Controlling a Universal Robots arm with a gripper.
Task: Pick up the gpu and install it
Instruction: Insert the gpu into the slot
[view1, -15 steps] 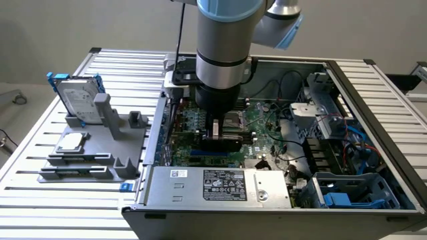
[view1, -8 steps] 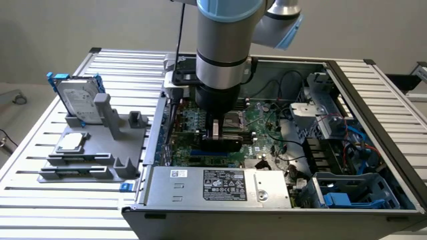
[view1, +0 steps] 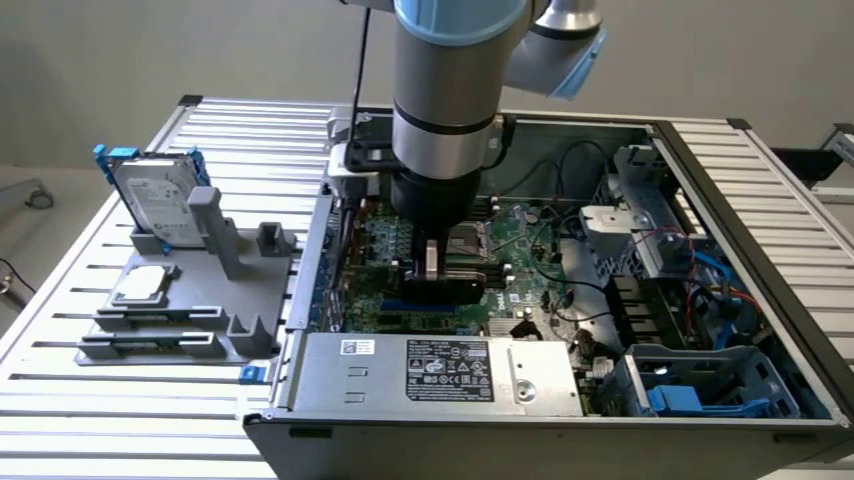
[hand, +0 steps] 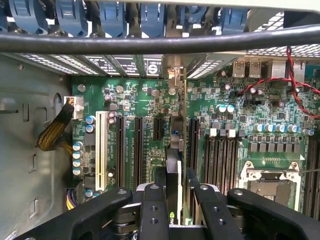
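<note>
My gripper (hand: 174, 194) is shut on the gpu (hand: 173, 160), which I see edge-on as a thin card with a black cover. Its silver end bracket (hand: 178, 82) reaches toward the case's rear slot openings. The card stands upright, in line with the long black expansion slots (hand: 137, 150) of the green motherboard (hand: 240, 115). I cannot tell whether its lower edge touches a slot. In the exterior view the gripper (view1: 434, 272) is down inside the open computer case (view1: 747, 200), over the middle of the board, with the dark card (view1: 437, 258) between its fingers.
A grey fixture (view1: 200, 290) on the exterior view's left holds a silver hard drive in a blue frame (view1: 154, 195) and a CPU (view1: 144, 285). The power supply (view1: 441, 370) sits at the case's near side. Red wires (hand: 295, 80) and a braided cable (hand: 55, 132) flank the slots.
</note>
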